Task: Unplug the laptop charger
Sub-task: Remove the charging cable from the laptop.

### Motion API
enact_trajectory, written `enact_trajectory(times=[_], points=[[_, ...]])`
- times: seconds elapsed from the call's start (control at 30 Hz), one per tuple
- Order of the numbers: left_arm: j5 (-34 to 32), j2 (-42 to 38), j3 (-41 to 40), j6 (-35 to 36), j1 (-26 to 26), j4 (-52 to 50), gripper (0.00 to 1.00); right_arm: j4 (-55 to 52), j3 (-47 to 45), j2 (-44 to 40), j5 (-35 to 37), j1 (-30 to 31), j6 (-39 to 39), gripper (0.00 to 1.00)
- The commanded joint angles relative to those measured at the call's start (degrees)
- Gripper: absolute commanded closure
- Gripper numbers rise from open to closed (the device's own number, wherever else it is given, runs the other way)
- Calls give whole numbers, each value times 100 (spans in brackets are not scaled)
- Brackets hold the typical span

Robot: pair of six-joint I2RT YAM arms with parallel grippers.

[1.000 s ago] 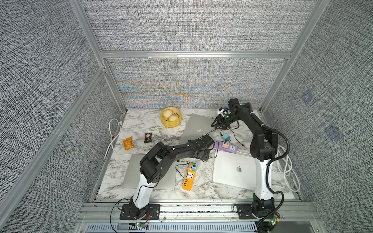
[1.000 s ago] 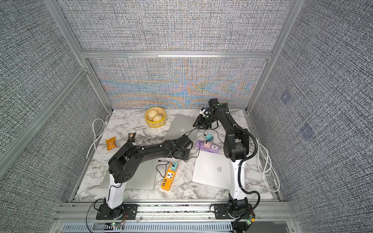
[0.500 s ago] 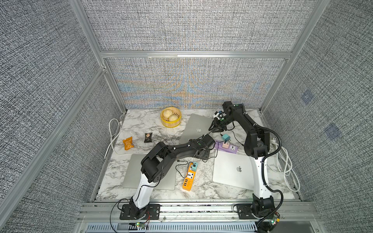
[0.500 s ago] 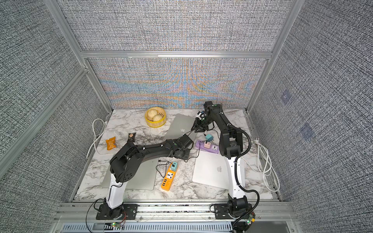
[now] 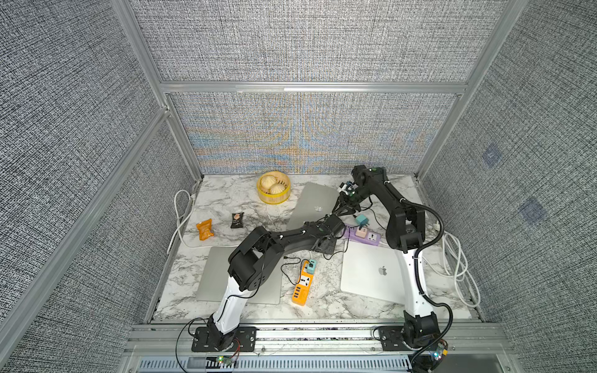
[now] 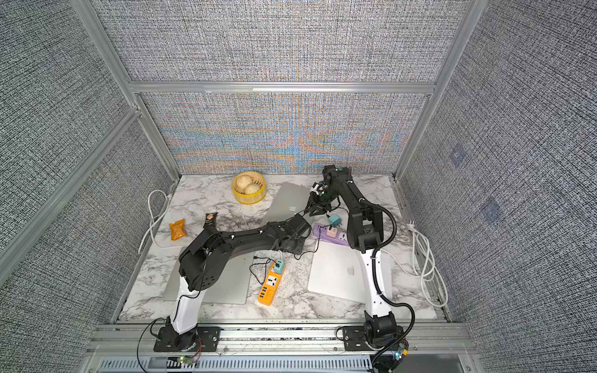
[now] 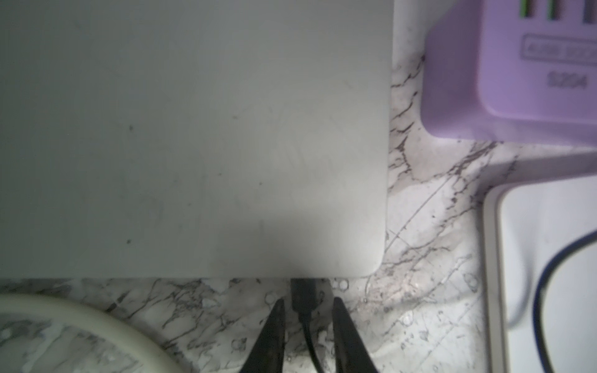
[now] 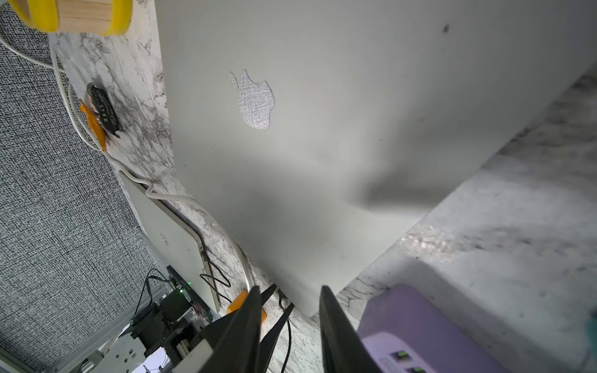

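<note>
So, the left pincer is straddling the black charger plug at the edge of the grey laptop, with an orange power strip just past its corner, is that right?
Not quite: the power strip just past its corner is purple, not orange, as the left wrist view shows. The left pincer does straddle the black charger plug at the edge of the grey laptop.

A laptop (image 5: 315,202) lies at the back of the surface (image 5: 226,200), a basket (image 5: 274,198) just left of it. The charger plug (image 7: 302,292) sits against its near edge. A power strip (image 5: 374,238) lies off its near right corner, a second laptop (image 5: 365,268) before that. A third laptop (image 5: 211,277) lies to my front left, another power strip (image 5: 302,287) between those two.
</note>
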Motion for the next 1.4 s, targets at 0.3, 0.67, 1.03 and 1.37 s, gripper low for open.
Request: enact_trajectory(times=[0.3,0.67,1.03,1.37], points=[[73,268,239,-20,2,-404,79,-377,81,164,-52,52,-240,68],[-9,398,416,39,-6,-605,85,-418,117,309,13,55,-248,68],[-82,330,378,-20,-24,-755,91,-458,86,391,120,57,-259,68],[-94,319,504,15,-147,-1044,93,-419,221,503,280,59,-198,69]])
